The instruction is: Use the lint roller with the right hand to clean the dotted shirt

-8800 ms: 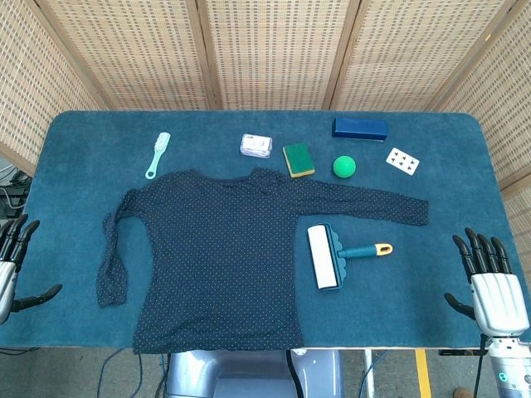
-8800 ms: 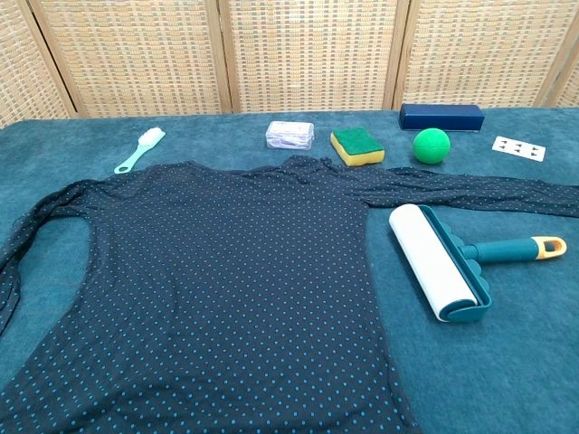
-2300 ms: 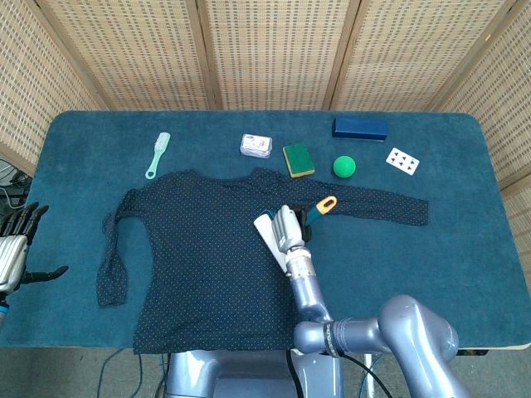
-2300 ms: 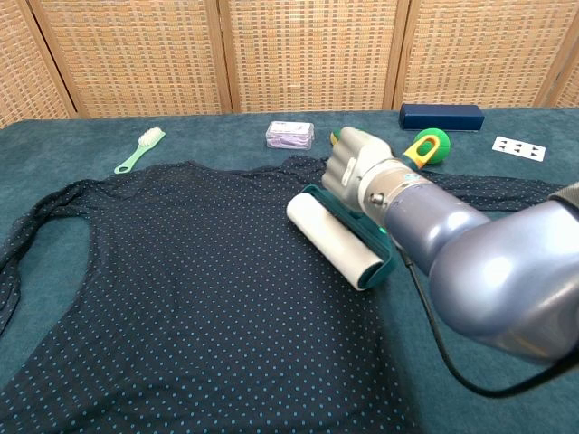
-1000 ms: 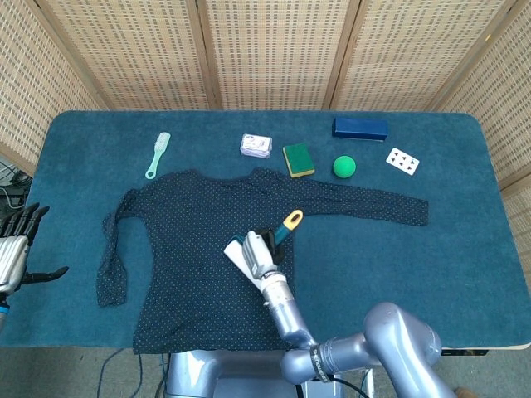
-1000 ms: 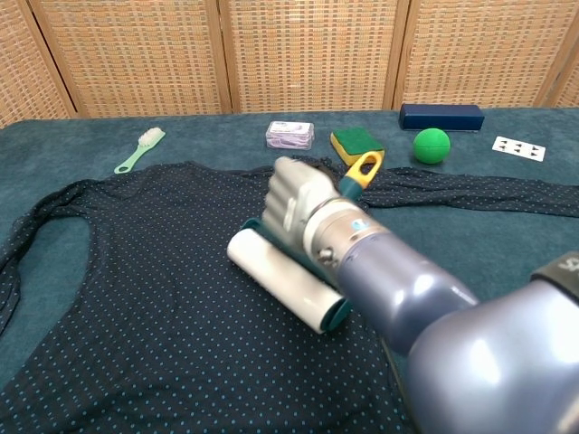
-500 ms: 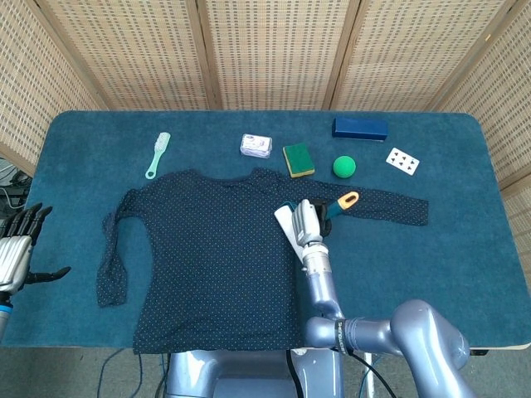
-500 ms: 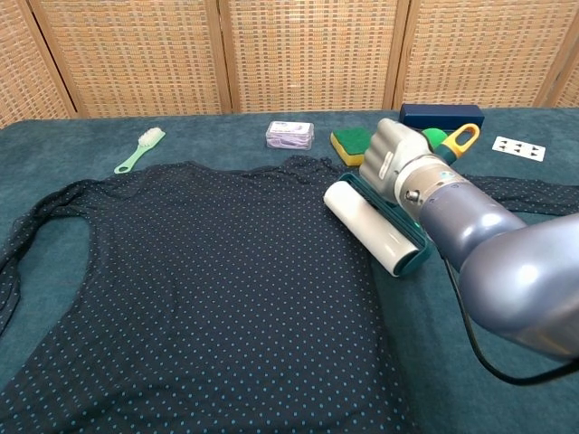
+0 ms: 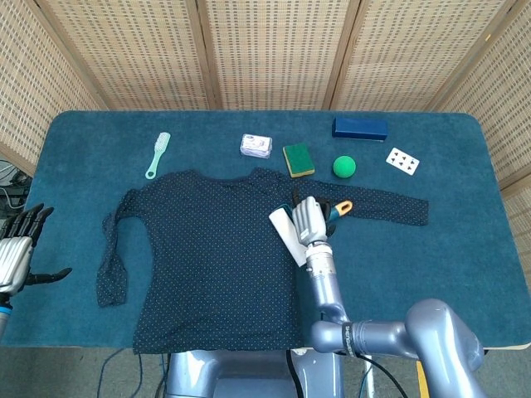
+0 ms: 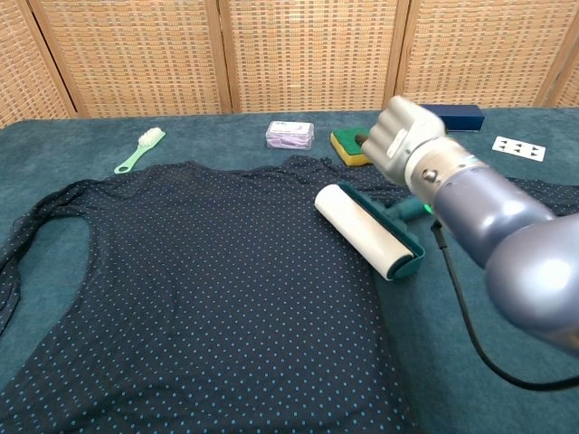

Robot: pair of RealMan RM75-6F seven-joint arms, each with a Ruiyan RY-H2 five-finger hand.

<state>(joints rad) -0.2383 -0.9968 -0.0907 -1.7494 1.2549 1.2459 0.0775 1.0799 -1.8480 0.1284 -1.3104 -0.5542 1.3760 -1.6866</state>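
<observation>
The dark dotted shirt (image 9: 207, 249) lies spread flat on the blue table, also filling the chest view (image 10: 199, 271). The lint roller (image 9: 286, 236) lies on the shirt's right side, its white drum (image 10: 366, 231) flat on the fabric and its teal handle with the yellow tip (image 9: 344, 206) pointing right. My right hand (image 9: 309, 219) hovers just above the handle (image 10: 407, 136), fingers half open and lifted off it. My left hand (image 9: 17, 253) hangs open off the table's left edge.
Along the far side lie a mint brush (image 9: 158, 154), a small white box (image 9: 256, 146), a green-yellow sponge (image 9: 299, 160), a green ball (image 9: 344, 167), a dark blue box (image 9: 360, 128) and a playing card (image 9: 402, 161). The shirt's sleeve (image 9: 390, 207) stretches right.
The right hand rolled the roller left across the shirt, then back right. It has now loosened and risen off the handle, leaving the roller lying on the fabric.
</observation>
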